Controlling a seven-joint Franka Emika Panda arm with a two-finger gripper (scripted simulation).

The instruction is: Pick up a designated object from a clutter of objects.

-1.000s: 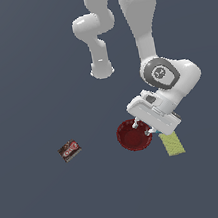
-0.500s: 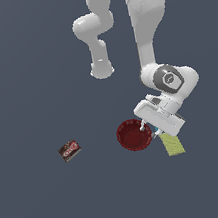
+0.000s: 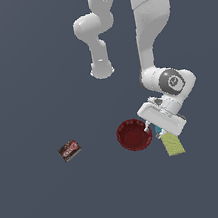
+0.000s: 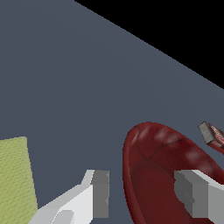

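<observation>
The dark red round bowl [image 3: 134,135] is sitting upright on the flat slate-grey worktop [image 3: 28,69], and it is the largest of the loose things there. Its rim is showing as a thin, slightly brighter red ring, while its inside is looking darker and mottled; in the wrist view the inner wall [image 4: 162,175] is catching pale, uneven highlights over a rough, textured surface.

The white arm's end effector [image 3: 152,132] is hanging low at the bowl's edge on the exterior view's right. Its two grey-padded fingers are standing spread apart: in the wrist view one finger [image 4: 99,193] is sitting outside the bowl's wall and the other [image 4: 189,193] inside it, with the rim running between them. Whether either pad is touching the rim cannot be told.

A yellow-green flat rectangular packet [image 3: 173,145] is lying just beside the bowl, partly under the arm's hand, and a small teal block [image 3: 158,131] is peeking out between the two. A small brown-red box [image 3: 69,150] is lying well apart toward the exterior view's left.

The worktop is stretching plain and even in every direction, and in the wrist view it is ending at a straight edge with black beyond.
</observation>
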